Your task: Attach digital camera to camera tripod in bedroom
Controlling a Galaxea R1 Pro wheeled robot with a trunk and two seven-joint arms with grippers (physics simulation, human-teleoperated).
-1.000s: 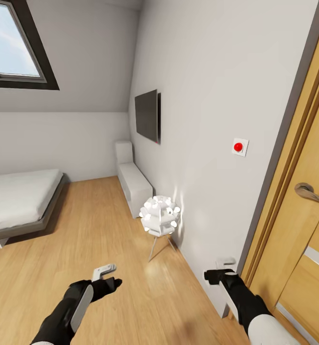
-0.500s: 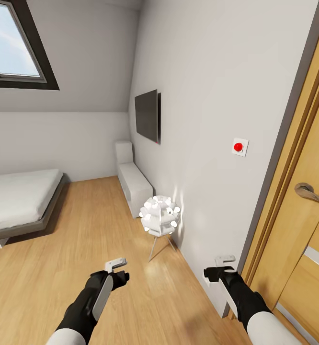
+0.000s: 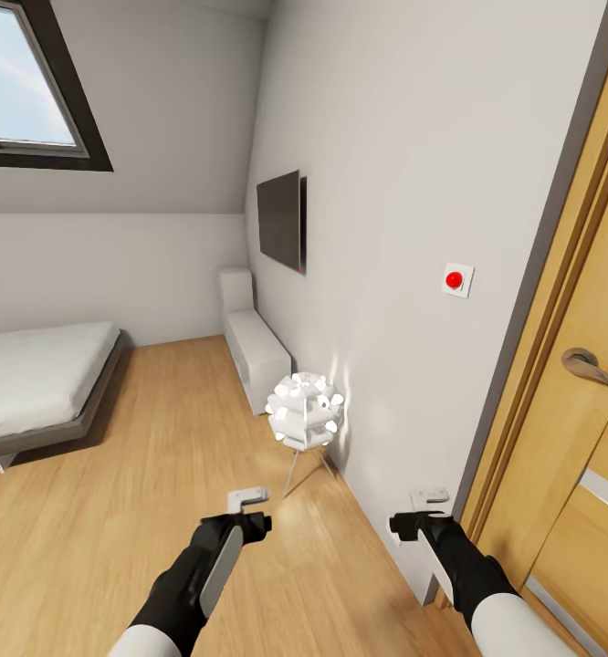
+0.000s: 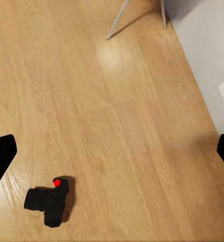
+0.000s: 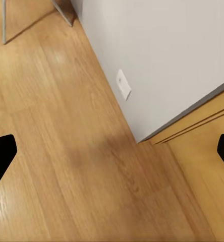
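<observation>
Digital camera (image 4: pixel 49 204) lies on the light wood floor (image 4: pixel 137 136), seen in the left wrist view between the two black finger tips at the frame's edges, nearer one of them; its red round button (image 4: pixel 57 182) faces up and its body casts a small shadow on the boards. Nothing touches it.

Left gripper (image 3: pixel 247 500) hangs over the floor at about 6 o'clock in the head view. Its fingers stand wide apart in the wrist view and hold nothing. Right gripper (image 3: pixel 429 498) hangs at about 5 o'clock, close to the grey wall (image 3: pixel 414 182) and the wooden door (image 3: pixel 578 383). Its fingers are likewise spread wide and empty; under them the right wrist view shows bare floor, the wall's foot with a small white outlet plate (image 5: pixel 123 84), and the door frame's edge.

Surroundings, head view: a small white lamp (image 3: pixel 305 411) on thin metal legs stands near the wall just past the grippers, toward 12 o'clock from them. A white bench unit (image 3: pixel 254 342) sits farther along that wall under a dark wall-mounted screen (image 3: pixel 281 221). A low grey bed (image 3: pixel 39 379) lies at 9 o'clock, a dark-framed skylight (image 3: pixel 30 87) at 10 o'clock. A white wall plate with a red button (image 3: pixel 456 279) is mounted at 2 o'clock beside the door, whose metal handle (image 3: pixel 592 365) shows at 3 o'clock.
</observation>
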